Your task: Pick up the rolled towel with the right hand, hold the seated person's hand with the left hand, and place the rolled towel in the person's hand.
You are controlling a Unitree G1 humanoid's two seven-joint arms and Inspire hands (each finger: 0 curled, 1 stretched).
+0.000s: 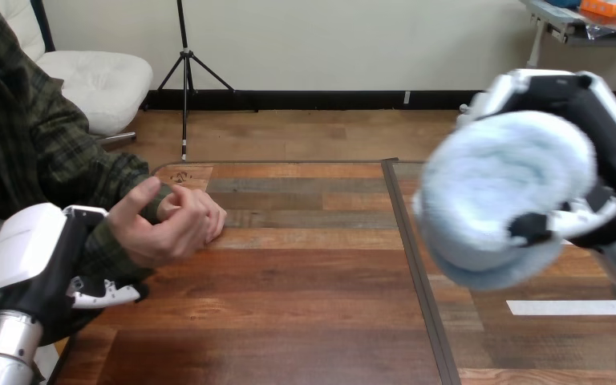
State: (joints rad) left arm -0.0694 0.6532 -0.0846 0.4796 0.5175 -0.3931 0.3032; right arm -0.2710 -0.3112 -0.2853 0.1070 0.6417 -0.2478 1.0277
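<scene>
One rolled towel (501, 196), pale blue and fluffy, is up off the table (305, 305) at the right. The right hand (609, 144) clasps it, its fingers curled round the roll and one of them crossing the near face.

At the left, the person's hand (172, 228) is held up over the wood with its fingers loosely bent and one raised. The left hand (56, 249) sits just beside the person's wrist, against the dark sleeve. I cannot tell whether it has closed on that wrist.

Between the two sides lies a broad stretch of bare wooden planks, open from the near edge to the far one. A dark strip (417, 265) runs from near to far across the tabletop and passes just left of the towel. To its right, a piece of white tape (565, 307) lies flat on the wood, below the towel and apart from it. The table's far edge lies well beyond the person's hand, with a rounded corner at the far left.
</scene>
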